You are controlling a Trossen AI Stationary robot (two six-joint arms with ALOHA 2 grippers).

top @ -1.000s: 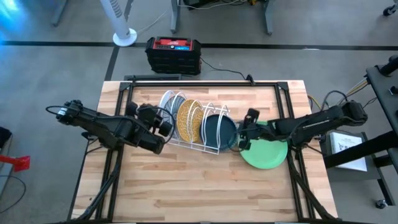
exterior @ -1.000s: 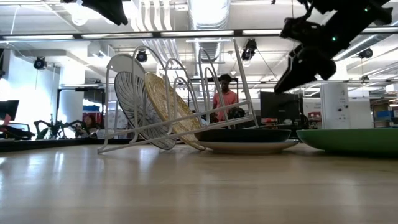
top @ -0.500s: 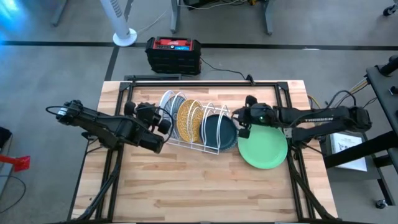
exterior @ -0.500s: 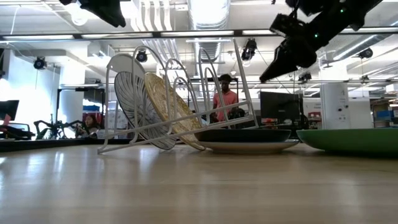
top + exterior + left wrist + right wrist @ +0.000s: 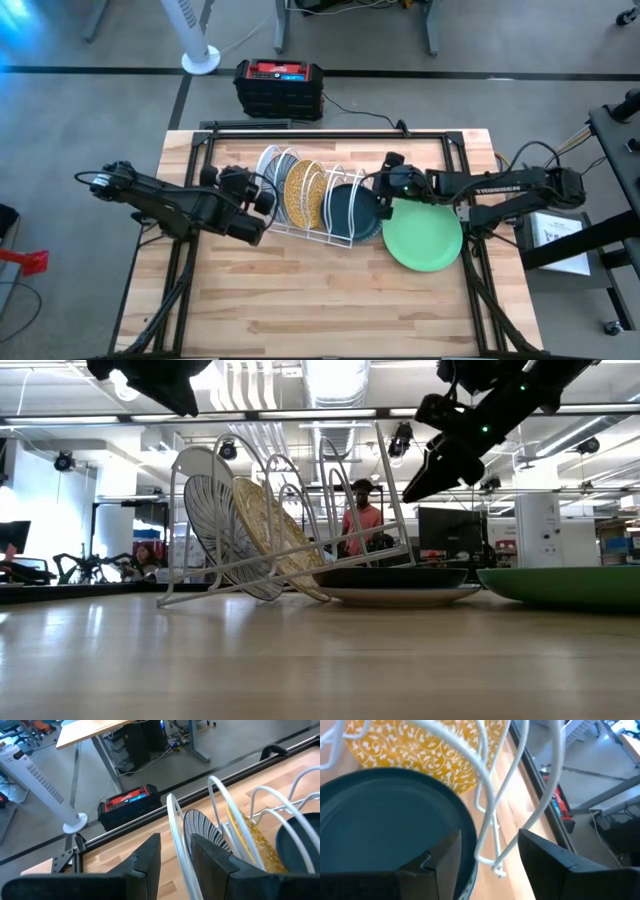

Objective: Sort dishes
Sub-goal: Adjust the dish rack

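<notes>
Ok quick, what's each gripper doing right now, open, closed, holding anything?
Left gripper: open, holding nothing, at the rack's end wire.
Right gripper: open, empty, over the dark teal plate.

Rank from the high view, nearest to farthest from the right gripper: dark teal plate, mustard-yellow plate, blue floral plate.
From the right gripper:
1. Dark teal plate, right beside it, at the rack's right end.
2. Mustard-yellow plate, mid-rack.
3. Blue floral plate, at the rack's left end, by the left gripper.
</notes>
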